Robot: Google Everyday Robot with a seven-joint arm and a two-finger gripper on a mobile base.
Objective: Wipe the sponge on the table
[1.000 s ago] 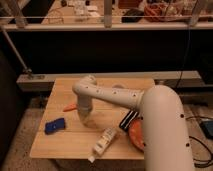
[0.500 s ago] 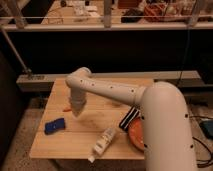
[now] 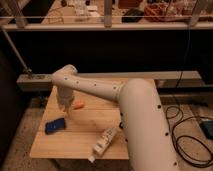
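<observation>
The dark-blue sponge lies flat on the left part of the light wooden table, close to its left edge. My white arm reaches in from the lower right and bends down at the wrist. The gripper hangs over the table just above and to the right of the sponge, apart from it. It holds nothing that I can see.
An orange carrot lies right beside the gripper. A white bottle lies on its side near the front edge. A dark wall and a grey ledge run behind the table. Cables lie on the floor at right.
The arm has swung left across the table. The gripper went from the middle of the table, past the carrot, to a spot close to the sponge.
</observation>
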